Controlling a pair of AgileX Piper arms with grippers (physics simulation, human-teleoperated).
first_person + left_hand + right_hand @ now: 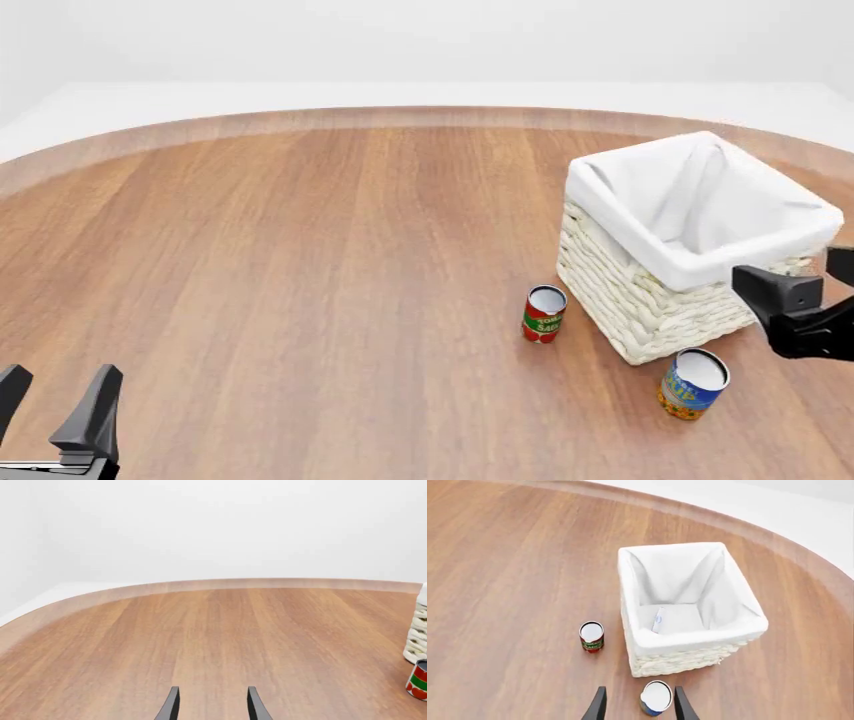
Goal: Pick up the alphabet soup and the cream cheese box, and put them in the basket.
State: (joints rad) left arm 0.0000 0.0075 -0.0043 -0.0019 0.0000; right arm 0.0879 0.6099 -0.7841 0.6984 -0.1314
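The right tool [638,707] hangs open above the alphabet soup [655,697], a blue-and-orange, white-topped can upright on the worktop [307,260] just beside the basket [641,300]; the cream cheese box [658,620] leans inside the white liner; the left tool [54,395] is open, empty.

Two cans [693,383] [543,314], one basket [641,300], perhaps one box [658,620]

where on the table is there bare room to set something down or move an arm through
Bare wood spans the table from the left gripper to the far edge. It is crowded on the right, where the red-and-green can, basket and alphabet soup cluster, with the right gripper above the soup.
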